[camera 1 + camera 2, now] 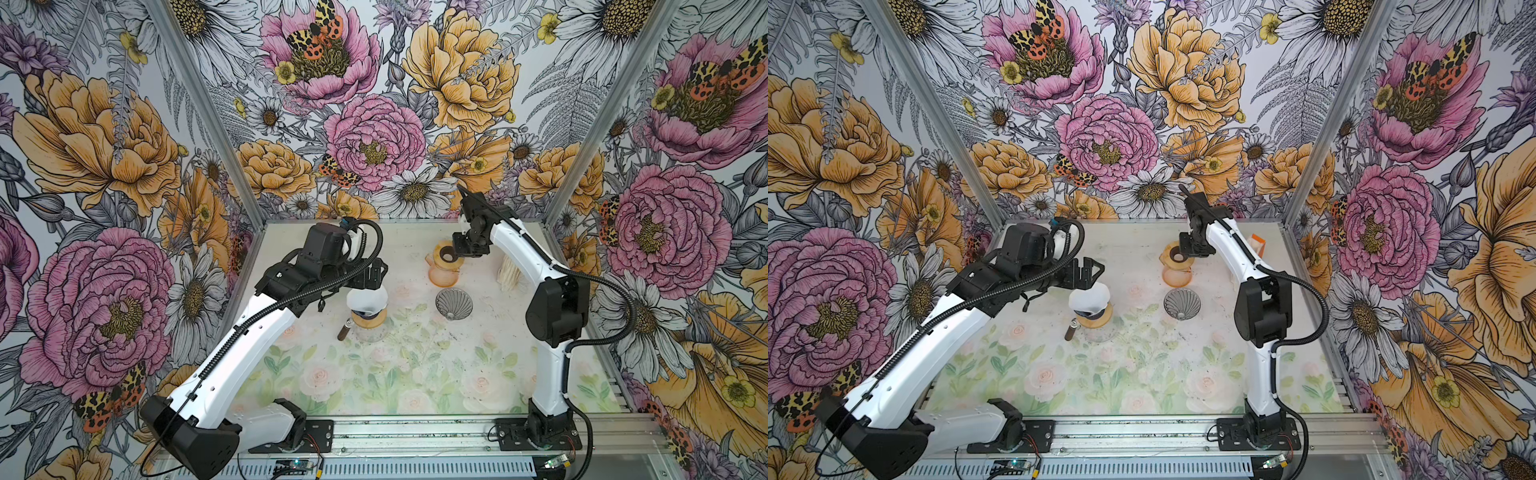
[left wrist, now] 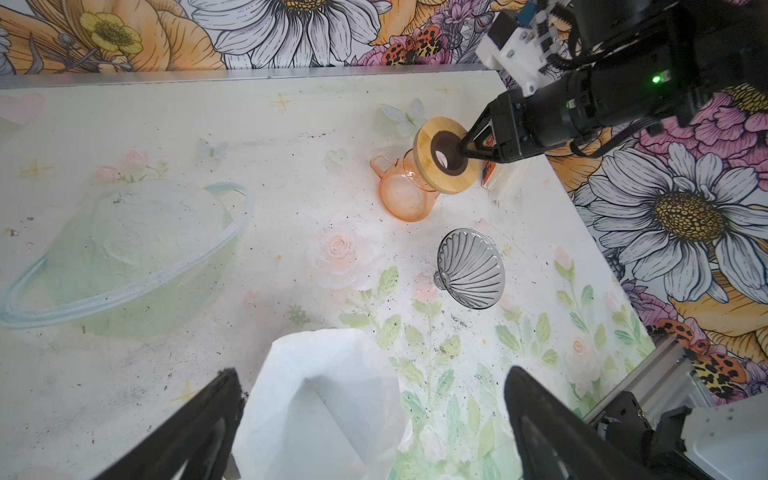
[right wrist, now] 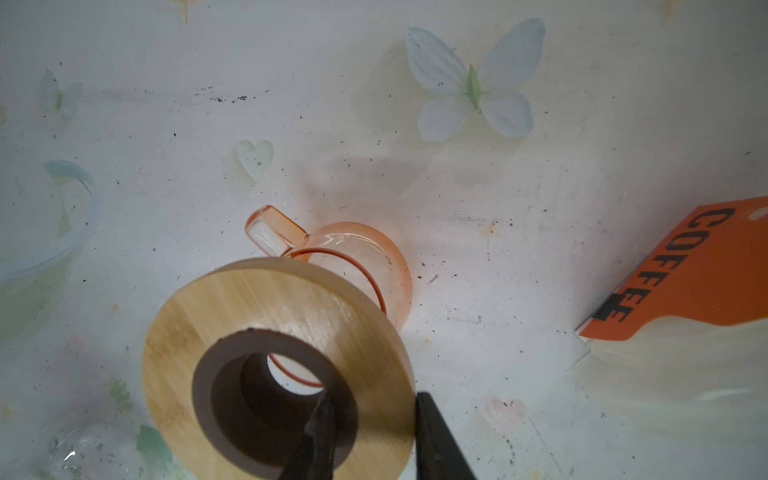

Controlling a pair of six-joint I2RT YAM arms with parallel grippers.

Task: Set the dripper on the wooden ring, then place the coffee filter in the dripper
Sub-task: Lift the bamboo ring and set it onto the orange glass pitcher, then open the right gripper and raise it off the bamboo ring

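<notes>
Coffee filter judged light, floppy, easily crushed; best pinched gently at 1 rim edge. L hand spread open; R hand clamped on wooden ring.

Filter pack mostly hidden behind right arm, coffee filter cut by frame edge, vessel beneath it largely covered, wooden ring blurred.

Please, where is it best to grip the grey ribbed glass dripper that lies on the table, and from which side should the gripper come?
Probably the rim wall, from above, pinched between the inside and outside of the cone. The grey ribbed dripper lies tilted, its wide mouth open upward; its narrow base sits low against the table, harder to reach.
</notes>
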